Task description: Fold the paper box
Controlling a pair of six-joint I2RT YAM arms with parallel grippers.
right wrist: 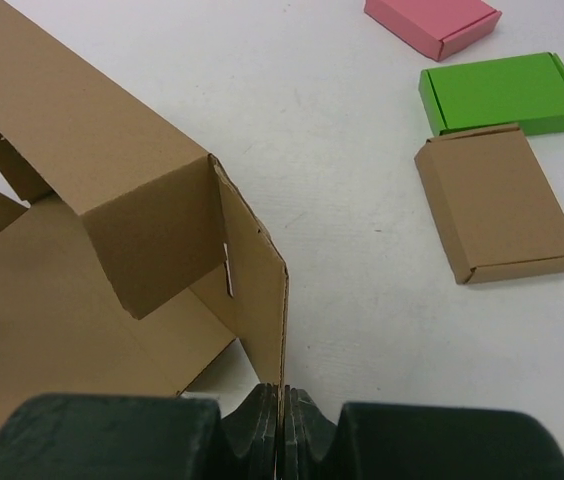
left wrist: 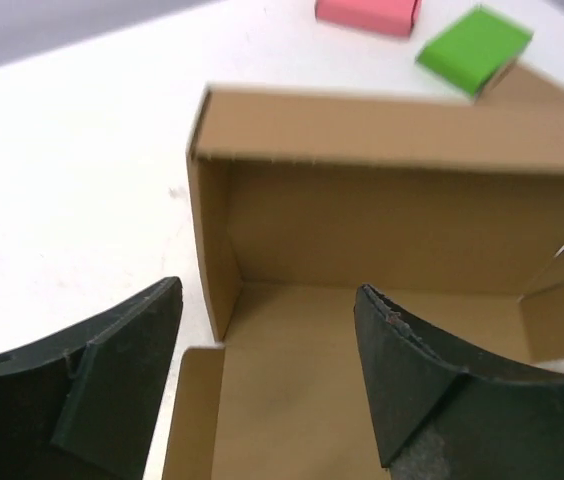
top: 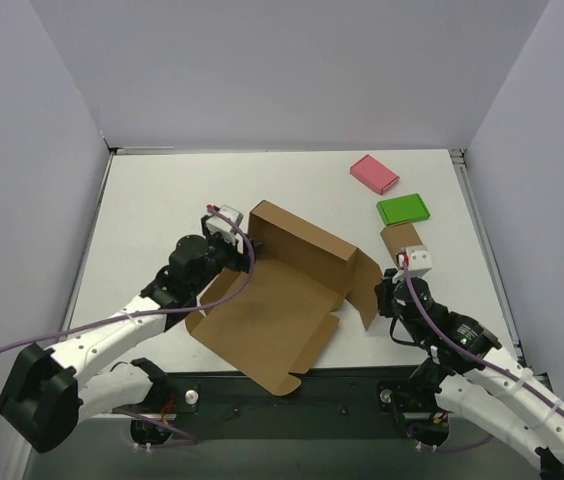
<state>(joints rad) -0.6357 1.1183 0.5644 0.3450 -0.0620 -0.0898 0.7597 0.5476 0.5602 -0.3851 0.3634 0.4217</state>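
Right hand [right wrist: 282,425]: closed, pinching the free edge of the upright right-end flap of the paper box [top: 282,300]. The box sits at the middle of the desk's [top: 162,200] near edge, with its far wall raised and its base panel lying flat. Left hand [left wrist: 267,370]: open, with the box's left-end wall showing between its spread fingers; no contact is visible. The step in hand appears to be raising and tucking the end flaps. Use your right pinch as an anchor so the box cannot slide. Lower the left hand squarely over the left flap's edge before closing, then fold along the scored crease, not across it. Turn each flap inward slowly, since corrugated card will probably buckle if twisted. The small brown block [top: 402,238], green block [top: 403,209] and pink block [top: 374,173] lie toward the far right corner; swing the right arm clear of them.
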